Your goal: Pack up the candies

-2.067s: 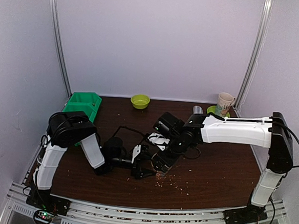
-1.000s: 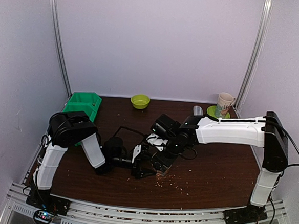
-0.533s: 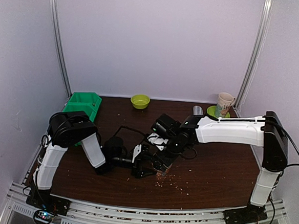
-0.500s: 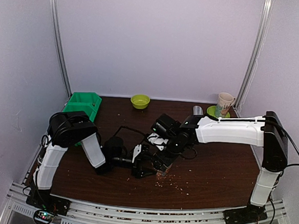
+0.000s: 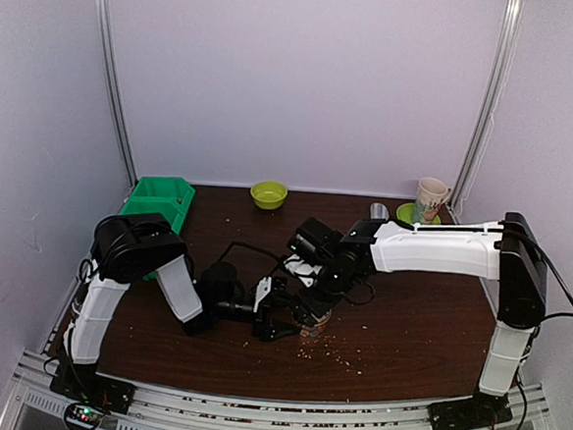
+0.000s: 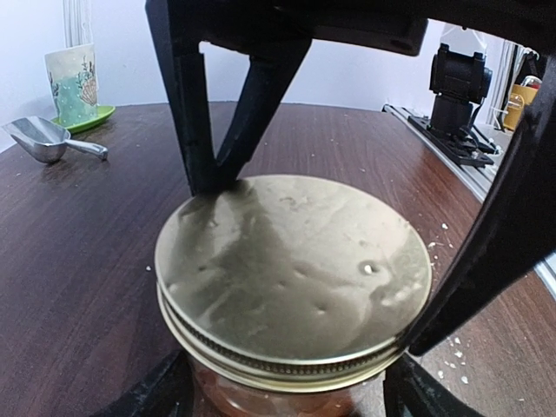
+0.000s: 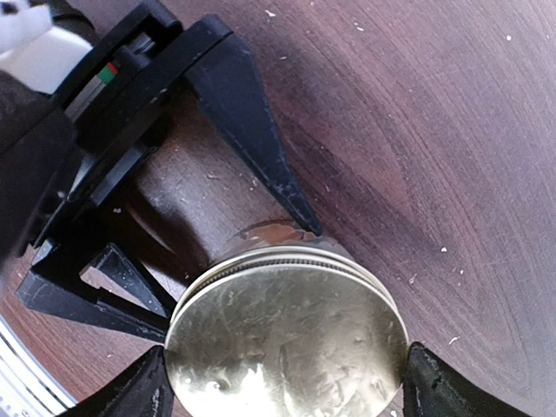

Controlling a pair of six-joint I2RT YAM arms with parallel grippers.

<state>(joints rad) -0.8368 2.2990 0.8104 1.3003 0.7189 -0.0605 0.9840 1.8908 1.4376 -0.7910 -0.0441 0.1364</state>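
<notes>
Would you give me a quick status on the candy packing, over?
Left pincer shut on jar. Right pincer shut on lid, lid atop jar. Candies hidden under lid. Scoop and cup well aside.

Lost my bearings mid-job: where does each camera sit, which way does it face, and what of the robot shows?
Top external: high behind the robot, looking down over the table; left arm and right arm whole, meeting at the jar.
Left wrist: low beside the jar, facing rightward toward the mug; fingers of the left gripper at the bottom edge.
Right wrist: above the gold lid, looking down; fingers of the right gripper in the bottom corners.
Shared: both wrist views show the lid and the other arm's gripper.
</notes>
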